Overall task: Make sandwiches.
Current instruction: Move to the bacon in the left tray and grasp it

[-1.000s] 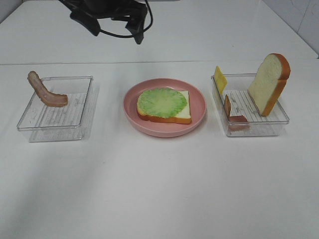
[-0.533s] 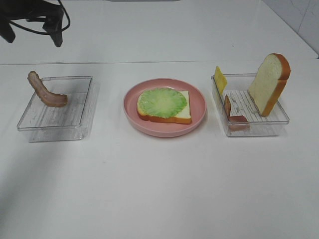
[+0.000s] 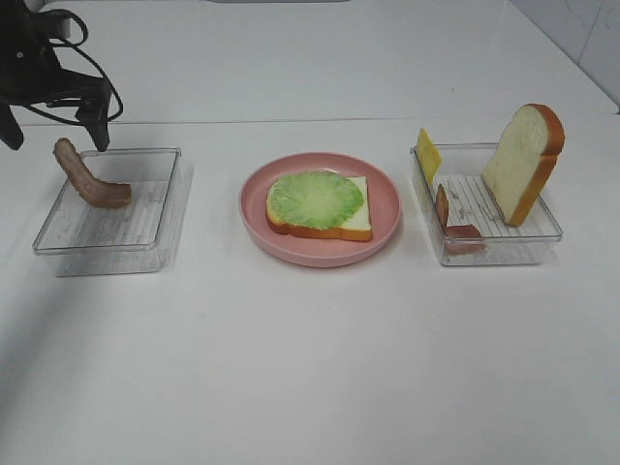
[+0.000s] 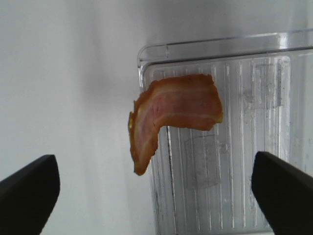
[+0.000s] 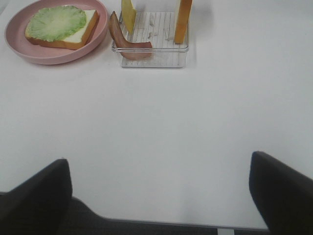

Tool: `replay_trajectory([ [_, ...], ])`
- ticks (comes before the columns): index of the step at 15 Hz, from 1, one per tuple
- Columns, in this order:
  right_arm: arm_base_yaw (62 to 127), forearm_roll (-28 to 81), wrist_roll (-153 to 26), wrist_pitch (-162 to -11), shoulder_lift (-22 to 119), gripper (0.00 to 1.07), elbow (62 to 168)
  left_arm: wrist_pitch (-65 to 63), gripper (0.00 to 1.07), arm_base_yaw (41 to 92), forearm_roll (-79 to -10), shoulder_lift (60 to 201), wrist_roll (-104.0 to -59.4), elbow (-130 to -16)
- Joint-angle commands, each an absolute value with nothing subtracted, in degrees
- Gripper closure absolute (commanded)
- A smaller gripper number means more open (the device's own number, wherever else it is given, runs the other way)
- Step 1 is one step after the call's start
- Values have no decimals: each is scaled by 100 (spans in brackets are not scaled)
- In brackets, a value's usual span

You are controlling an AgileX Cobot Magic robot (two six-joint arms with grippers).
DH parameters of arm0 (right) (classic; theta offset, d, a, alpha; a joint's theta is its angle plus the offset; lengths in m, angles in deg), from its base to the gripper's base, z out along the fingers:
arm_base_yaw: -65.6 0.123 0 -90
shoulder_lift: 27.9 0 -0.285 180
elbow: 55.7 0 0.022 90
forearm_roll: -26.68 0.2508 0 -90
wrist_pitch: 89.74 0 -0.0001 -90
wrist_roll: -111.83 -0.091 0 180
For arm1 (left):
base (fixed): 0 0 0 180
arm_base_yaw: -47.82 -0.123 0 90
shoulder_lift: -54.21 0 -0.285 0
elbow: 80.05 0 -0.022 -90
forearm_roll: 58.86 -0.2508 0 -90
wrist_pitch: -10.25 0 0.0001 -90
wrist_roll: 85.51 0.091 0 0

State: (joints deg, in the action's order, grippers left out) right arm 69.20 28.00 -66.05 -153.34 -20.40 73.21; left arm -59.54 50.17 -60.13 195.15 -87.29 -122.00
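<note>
While the white, brown-crusted toy bread slice with green lettuce leaf sits on the round pink plate mid-frame, the reddish-brown bacon strip leans in the clear plastic tray at left. The left gripper sits upper left with jaws wide open, and the right gripper is spread wide too, empty.

The white tabletop carries three things in a row across its middle: a clear plastic tray on the left, a round pink plate in the centre, and a second clear plastic tray on the right. Each sits flat on the surface, apart from its neighbour. A faint seam crosses the tabletop just behind the row.
</note>
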Motion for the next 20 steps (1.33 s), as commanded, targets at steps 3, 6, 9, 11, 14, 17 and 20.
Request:
replay_trajectory([
  [3, 6892, 2834, -6576, -15299, -2201, 11, 7310, -6194, 12, 5028, -5967, 19744, -8717, -12189],
  [6, 6892, 2834, -6576, -15299, -2201, 11, 7310, -6108, 18, 5028, -5967, 19893, -8717, -12206],
  [9, 6892, 2834, -6576, -15299, -2201, 11, 7310, -5936, 26, 5028, -5978, 19928, -8729, -12212],
  [11, 6892, 2834, -6576, -15299, -2201, 11, 7310, -5753, 46, 5028, -5978, 19928, -8729, -12212],
  [14, 6892, 2834, -6576, -15299, -2201, 11, 7310, -5593, 71, 5028, -5978, 19928, -8706, -12212],
  [17, 6892, 2834, -6576, -15299, -2201, 11, 7310, -5547, 96, 5028, -5978, 19928, -8586, -12212],
  [20, 6892, 2834, -6576, -15299, -2201, 11, 7310, -5558, 107, 5028, -5978, 19922, -8551, -12212],
])
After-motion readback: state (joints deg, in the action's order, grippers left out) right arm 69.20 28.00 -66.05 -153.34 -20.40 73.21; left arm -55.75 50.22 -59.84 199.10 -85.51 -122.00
